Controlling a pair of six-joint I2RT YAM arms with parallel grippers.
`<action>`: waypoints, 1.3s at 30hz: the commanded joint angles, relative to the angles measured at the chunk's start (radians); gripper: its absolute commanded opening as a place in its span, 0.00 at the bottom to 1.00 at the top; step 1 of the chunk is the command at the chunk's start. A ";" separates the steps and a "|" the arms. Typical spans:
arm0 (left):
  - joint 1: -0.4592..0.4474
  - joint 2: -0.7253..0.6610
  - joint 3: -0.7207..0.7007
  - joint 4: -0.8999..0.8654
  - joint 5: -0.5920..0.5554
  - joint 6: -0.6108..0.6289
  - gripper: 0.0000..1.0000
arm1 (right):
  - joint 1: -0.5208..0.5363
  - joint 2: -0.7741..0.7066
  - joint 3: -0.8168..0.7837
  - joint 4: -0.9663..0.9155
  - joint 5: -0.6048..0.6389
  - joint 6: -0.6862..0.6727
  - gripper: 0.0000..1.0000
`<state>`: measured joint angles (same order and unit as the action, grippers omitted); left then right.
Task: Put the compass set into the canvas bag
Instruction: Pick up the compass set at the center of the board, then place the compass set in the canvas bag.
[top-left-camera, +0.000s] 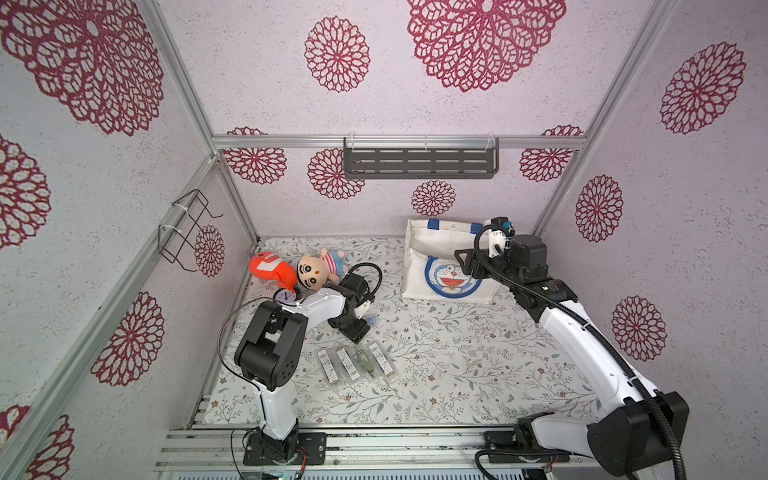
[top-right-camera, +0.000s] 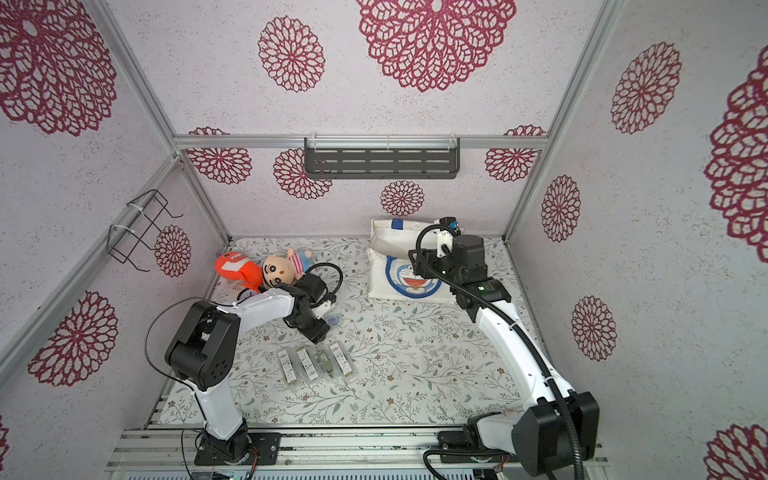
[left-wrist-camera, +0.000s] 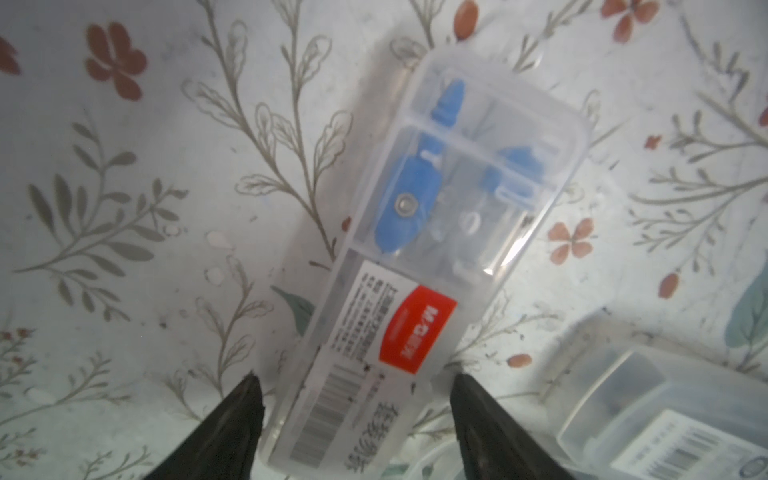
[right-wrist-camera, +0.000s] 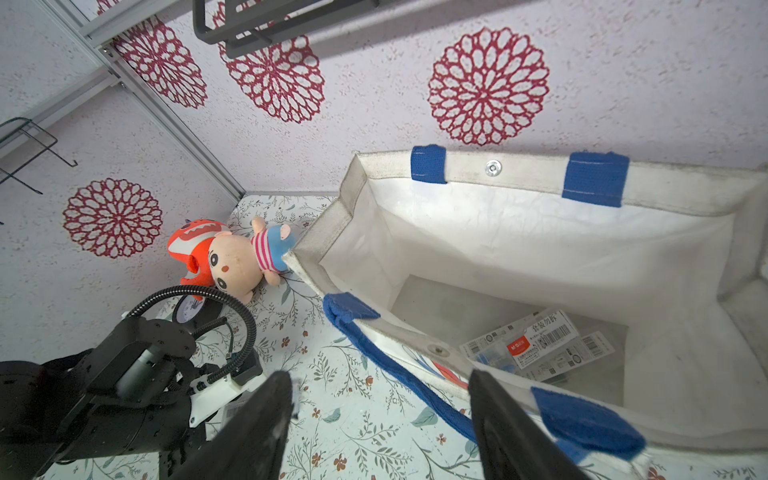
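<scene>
Both parted and empty: left gripper straddles the clear plastic blue compass case, right gripper overhangs the cream canvas bag at one o'clock.

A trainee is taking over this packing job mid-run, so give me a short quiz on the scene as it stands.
1. True or false: the canvas bag is empty.
2. The compass inside the clear case between the open jaws of the left gripper is: A red, B blue, C green.
3. How many cases form the row seen in a top view?
Key: 1 false, cases already lie on its floor; 2 B; 3 four.
</scene>
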<state>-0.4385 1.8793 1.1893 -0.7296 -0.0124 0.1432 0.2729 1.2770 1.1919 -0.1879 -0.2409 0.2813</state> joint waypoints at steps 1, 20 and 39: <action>0.003 0.040 0.045 0.012 0.045 0.038 0.76 | 0.000 -0.018 0.021 0.030 -0.016 0.011 0.71; -0.012 -0.185 0.010 0.106 0.076 -0.060 0.39 | 0.018 -0.013 0.036 0.035 -0.079 0.066 0.71; -0.137 -0.480 -0.111 0.554 0.124 -0.162 0.38 | 0.243 0.215 0.136 0.078 -0.254 0.156 0.69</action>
<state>-0.5701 1.4330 1.0809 -0.2558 0.0780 -0.0200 0.5014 1.4906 1.2812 -0.1677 -0.4538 0.4042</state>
